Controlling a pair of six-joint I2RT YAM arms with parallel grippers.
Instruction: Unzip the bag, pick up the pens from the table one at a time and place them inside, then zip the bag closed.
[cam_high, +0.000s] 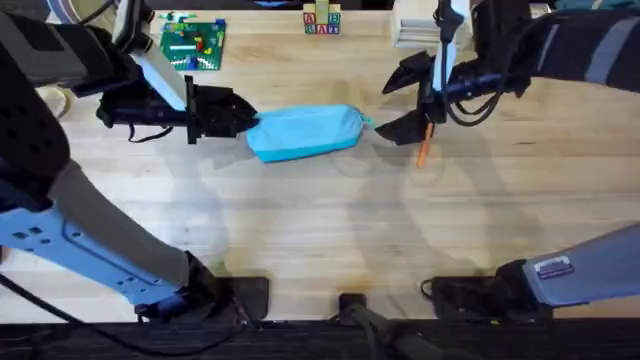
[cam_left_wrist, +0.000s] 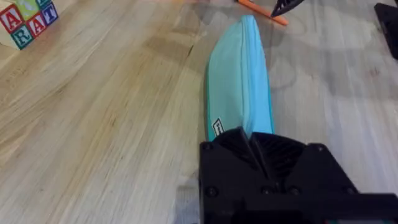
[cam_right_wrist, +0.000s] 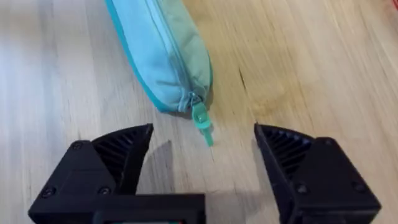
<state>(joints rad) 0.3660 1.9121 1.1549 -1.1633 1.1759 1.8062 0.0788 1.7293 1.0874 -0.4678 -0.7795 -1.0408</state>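
Bag (cam_high: 303, 132) lies lengthwise left-to-right on the table (cam_high: 320, 230), a little left of centre and toward the far side. Light blue fabric, zipper running along its length; zipper looks drawn fully to the right end, so the bag reads as zipped.

Left gripper (cam_high: 240, 118) at the bag's left end. In the left wrist view its black fingers (cam_left_wrist: 249, 152) are pressed together over the end of the bag (cam_left_wrist: 239, 81), pinching the fabric there (a small label sits just beside the pinch point).

Right gripper (cam_high: 410, 98) sits just right of the bag's right end, jaws spread wide with nothing between them. The right wrist view shows the two fingers (cam_right_wrist: 118, 152) well apart, and the teal pull tab (cam_right_wrist: 201, 121) sticking out from the bag's end (cam_right_wrist: 165, 56) toward the gap between them, not touched by either.

Orange pen (cam_high: 424, 147) lies on the table just right of the bag, beside the near finger of the right gripper, angled slightly; partly hidden there. It also shows past the bag's far tip in the left wrist view (cam_left_wrist: 261, 11).

Far edge of table: green building-brick plate (cam_high: 192, 44) at far left, lettered alphabet blocks (cam_high: 321, 20) near the far centre
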